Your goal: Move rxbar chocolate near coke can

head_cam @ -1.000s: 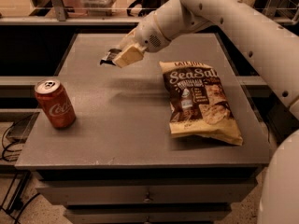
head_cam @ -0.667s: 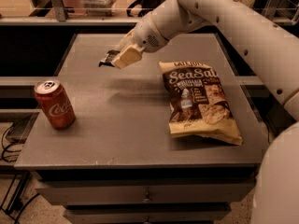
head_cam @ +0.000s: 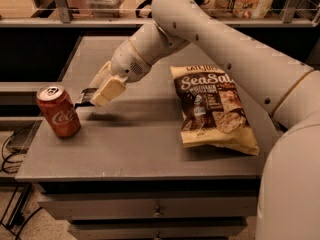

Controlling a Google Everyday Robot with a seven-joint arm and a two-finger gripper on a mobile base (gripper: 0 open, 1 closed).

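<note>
Holding the rxbar chocolate point(head_cam: 86, 97) in my gripper point(head_cam: 94, 97), I am hanging over the left part of a grey table point(head_cam: 135, 149), with my pale arm point(head_cam: 215, 44) stretching in from the upper right. My two cream-coloured fingers point(head_cam: 108, 88) are pinching the bar by one end, so only its other end is showing: a small, flat, dark sliver that is poking out to the left, too dark for me to read any lettering on it. The bar is sitting just off the tabletop, and a soft shadow point(head_cam: 107, 117) is lying on the surface beneath it. It is hanging just beside the coke can point(head_cam: 58, 111), a little below and to the right of the can's silver top, and is not touching it. The can is standing upright near the table's left edge, red with white script; whether it is opened I cannot tell. A large brown-and-yellow chip bag point(head_cam: 215, 109) marked "Sea Salt" is lying flat on the right side of the table, well apart from the bar, looking puffed and closed. Under the tabletop, a drawer point(head_cam: 155, 207) is sitting shut, hiding whatever it is holding. Behind the table, a shelf point(head_cam: 100, 21) is carrying blurred packages that I cannot identify.
</note>
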